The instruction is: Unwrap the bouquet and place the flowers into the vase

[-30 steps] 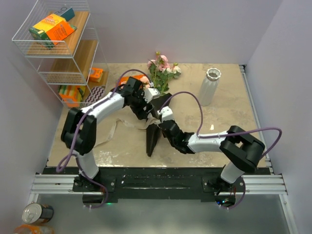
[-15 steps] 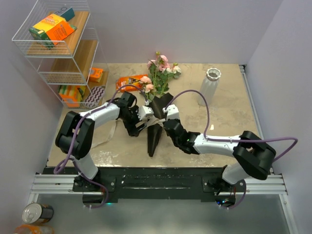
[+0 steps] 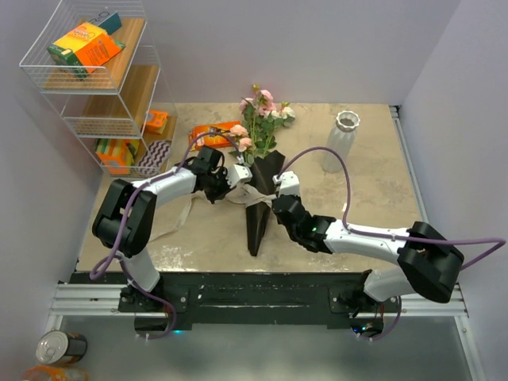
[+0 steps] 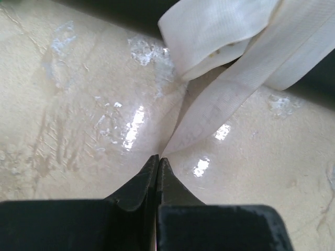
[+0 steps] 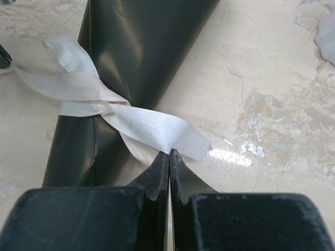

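The bouquet lies mid-table, its black paper cone (image 3: 258, 210) pointing toward me and its pink flowers (image 3: 262, 119) at the far end. A white ribbon (image 3: 248, 193) is tied round the cone. My left gripper (image 3: 228, 182) sits just left of the knot, shut on a ribbon strand (image 4: 220, 102) that runs into its tips (image 4: 158, 156). My right gripper (image 3: 277, 198) is just right of the cone, shut on the ribbon's other end (image 5: 157, 128), beside the black wrap (image 5: 136, 47). The white ribbed vase (image 3: 341, 141) stands upright at the back right.
A loose beige strip (image 3: 181, 216) trails over the table to the left of the cone. An orange packet (image 3: 213, 133) lies behind the left arm. A wire shelf (image 3: 95, 79) with boxes stands at the far left.
The cone has shifted slightly right and straightened. My left gripper dipped toward me and ended low beside the knot; my right arm has stretched out to the right with the ribbon end.
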`<action>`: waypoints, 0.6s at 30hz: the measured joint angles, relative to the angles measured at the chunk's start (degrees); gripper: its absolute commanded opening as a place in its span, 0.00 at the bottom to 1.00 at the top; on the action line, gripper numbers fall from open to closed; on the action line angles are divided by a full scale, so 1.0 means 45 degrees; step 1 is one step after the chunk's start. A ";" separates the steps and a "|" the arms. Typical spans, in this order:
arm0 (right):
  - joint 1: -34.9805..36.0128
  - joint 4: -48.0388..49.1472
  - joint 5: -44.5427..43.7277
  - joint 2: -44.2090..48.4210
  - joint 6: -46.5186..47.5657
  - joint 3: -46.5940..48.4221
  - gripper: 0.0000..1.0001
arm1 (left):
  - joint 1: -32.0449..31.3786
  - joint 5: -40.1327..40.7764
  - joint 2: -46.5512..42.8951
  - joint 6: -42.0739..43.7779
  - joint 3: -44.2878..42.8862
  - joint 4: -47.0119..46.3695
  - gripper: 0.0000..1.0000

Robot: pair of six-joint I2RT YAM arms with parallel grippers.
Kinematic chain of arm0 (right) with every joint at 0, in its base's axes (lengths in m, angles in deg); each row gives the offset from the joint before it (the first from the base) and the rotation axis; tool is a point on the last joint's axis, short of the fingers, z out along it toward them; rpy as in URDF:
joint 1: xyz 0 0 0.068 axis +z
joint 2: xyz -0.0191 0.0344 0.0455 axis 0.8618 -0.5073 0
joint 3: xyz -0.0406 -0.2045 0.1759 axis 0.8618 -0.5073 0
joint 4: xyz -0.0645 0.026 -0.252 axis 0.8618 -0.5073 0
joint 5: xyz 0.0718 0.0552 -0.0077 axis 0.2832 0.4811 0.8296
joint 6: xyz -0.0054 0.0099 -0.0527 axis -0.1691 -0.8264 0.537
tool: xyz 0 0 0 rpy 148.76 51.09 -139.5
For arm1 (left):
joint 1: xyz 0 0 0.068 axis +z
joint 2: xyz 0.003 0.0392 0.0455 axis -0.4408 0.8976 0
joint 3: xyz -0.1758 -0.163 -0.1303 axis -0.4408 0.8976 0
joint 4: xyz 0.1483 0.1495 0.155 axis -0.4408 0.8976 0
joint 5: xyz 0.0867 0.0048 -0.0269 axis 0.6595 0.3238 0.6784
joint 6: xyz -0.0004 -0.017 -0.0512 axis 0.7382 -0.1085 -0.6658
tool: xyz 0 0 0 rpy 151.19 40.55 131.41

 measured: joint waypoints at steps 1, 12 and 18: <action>0.0000 -0.0097 0.0000 0.0078 -0.0049 -0.0010 0.00 | 0.0000 0.0053 0.0000 -0.0005 0.0010 -0.0087 0.00; -0.0078 -0.0583 0.0209 0.2317 -0.0680 -0.0389 0.00 | 0.0194 0.0753 -0.0865 -0.0146 0.0617 -0.0418 0.00; -0.0136 -0.0777 0.0486 0.2414 -0.1083 -0.0457 0.00 | 0.0427 0.1107 -0.1268 -0.0364 0.0661 -0.0418 0.00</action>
